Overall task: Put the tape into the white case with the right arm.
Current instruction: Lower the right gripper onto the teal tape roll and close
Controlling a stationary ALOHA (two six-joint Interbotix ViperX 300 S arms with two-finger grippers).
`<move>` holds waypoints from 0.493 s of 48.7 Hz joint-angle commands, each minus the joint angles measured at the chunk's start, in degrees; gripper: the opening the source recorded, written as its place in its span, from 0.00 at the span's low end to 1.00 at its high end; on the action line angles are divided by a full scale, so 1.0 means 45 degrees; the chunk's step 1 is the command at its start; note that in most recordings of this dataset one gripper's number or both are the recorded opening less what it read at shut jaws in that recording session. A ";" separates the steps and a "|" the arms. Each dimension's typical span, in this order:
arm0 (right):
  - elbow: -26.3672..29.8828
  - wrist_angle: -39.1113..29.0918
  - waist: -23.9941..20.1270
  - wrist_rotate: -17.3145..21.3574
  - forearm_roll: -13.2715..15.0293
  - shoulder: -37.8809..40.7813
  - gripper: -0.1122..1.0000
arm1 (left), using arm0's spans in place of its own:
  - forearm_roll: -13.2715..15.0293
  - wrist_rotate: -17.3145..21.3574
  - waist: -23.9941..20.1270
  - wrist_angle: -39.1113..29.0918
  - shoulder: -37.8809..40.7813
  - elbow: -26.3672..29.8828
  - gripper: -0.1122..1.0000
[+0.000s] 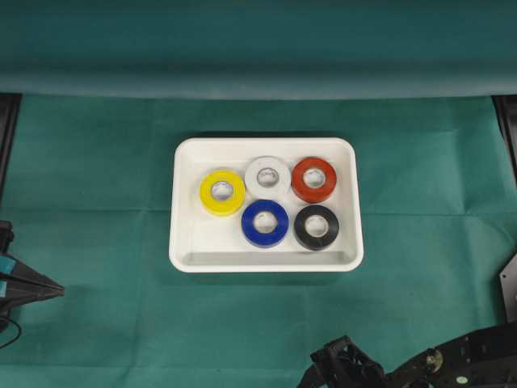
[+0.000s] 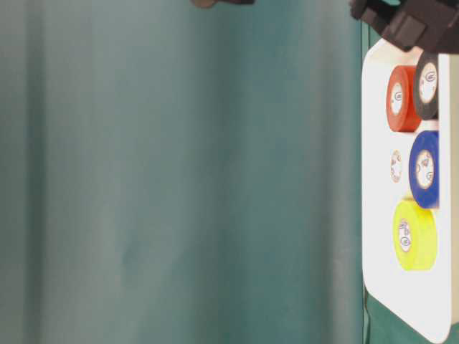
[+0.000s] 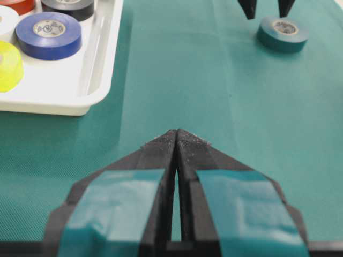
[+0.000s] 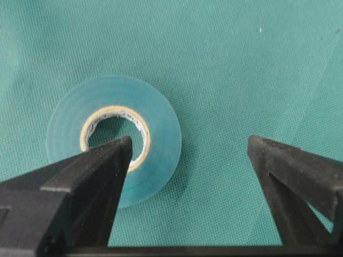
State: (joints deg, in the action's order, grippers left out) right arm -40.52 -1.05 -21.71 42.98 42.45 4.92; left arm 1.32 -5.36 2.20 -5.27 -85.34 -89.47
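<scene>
Overhead hides the green tape [image 4: 113, 140]; right wrist view shows it.

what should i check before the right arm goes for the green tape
1. Right gripper open: ok, jaws spread wide.
2. Green tape lying flat on the cloth: ok.
3. Jaws straddling the roll: not ok, one prong is over the core hole and the other over bare cloth.
4. Free room in the white case: ok, five rolls inside, lower left corner bare.
5. Left gripper out of the way: ok, shut, apart from the roll.
</scene>
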 commanded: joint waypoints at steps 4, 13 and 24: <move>0.0313 0.0195 -0.0039 0.0000 0.0020 0.0059 0.73 | 0.0020 0.0000 -0.0020 0.0117 0.0234 0.0195 0.10; 0.0508 0.0488 -0.0039 0.0020 0.0000 0.0605 0.73 | 0.0020 0.0000 -0.0020 0.0117 0.0234 0.0195 0.10; 0.0645 0.0488 -0.0039 0.0039 0.0000 0.1094 0.69 | 0.0020 0.0000 -0.0020 0.0117 0.0234 0.0176 0.10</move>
State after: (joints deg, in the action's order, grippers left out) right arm -38.67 0.97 -21.71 43.24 42.36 10.37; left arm 1.32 -5.36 2.29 -5.27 -85.34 -89.47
